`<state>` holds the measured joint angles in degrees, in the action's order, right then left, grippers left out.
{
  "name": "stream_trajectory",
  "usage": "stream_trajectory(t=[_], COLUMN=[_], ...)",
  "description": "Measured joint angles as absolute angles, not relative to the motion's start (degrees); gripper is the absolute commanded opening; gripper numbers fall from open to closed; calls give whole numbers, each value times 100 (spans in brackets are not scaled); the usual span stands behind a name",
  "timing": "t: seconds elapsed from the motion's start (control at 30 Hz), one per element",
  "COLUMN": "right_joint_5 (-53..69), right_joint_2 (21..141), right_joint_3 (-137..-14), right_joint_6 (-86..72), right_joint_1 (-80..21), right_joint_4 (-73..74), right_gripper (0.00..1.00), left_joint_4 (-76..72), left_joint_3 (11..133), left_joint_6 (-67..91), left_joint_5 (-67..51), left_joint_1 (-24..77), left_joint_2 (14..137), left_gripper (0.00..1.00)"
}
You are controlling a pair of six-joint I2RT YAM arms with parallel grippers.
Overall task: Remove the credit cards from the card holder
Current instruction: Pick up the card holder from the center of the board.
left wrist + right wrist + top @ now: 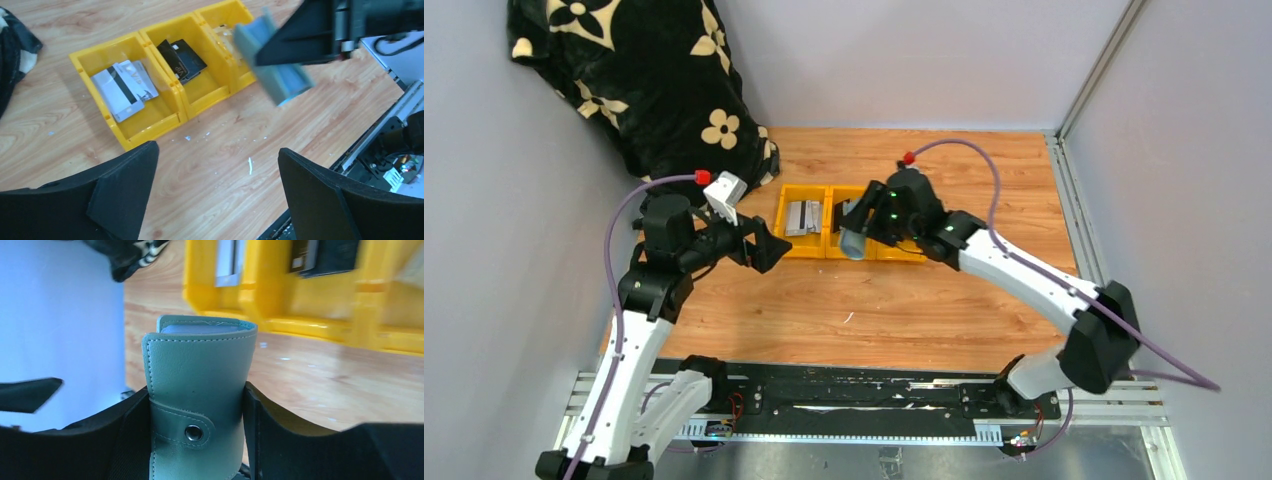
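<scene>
From above, the left gripper hangs over the wooden table just left of the yellow bins, its jaws spread wide with nothing between them. The right gripper is over the bins' near edge and grips the card holder, which is off the table. A black flowered blanket lies in the far left corner.

From the left wrist, both black fingers frame bare wood. Beyond them the bins sit in a row: white and grey cards lie in the left bin and dark cards in the middle one. What is in the right bin is hard to tell. The card holder hangs tilted above that end, pinched by the other arm.

From the right wrist, the card holder stands upright between the two fingers, both pressed against its sides. It is folded shut, its tab fastened with a snap. The bins are blurred behind it
</scene>
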<state>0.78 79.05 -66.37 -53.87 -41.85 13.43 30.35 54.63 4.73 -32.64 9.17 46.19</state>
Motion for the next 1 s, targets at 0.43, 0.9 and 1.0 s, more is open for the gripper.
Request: stream_trajectory(t=[0.43,0.9,1.0], right_joint_5=[-5,-346,-349], right_joint_2=[9338,9448,9467], right_joint_3=[-8248,-8549,-8582], right_joint_6=[-6713,-7094,-7120], right_joint_1=[-5352,-5669,-5725], right_joint_4=[554,513,495], right_gripper=[56,56,56], left_joint_4=[3140,2762,2657], left_joint_3=[5231,5231,5231], left_joint_6=[867,1621,1693], left_joint_5=[-1472,-1028,-1048], left_joint_1=[2279,2672,2676], left_joint_2=[4093,4211,4211], left_gripper=[99,92,76])
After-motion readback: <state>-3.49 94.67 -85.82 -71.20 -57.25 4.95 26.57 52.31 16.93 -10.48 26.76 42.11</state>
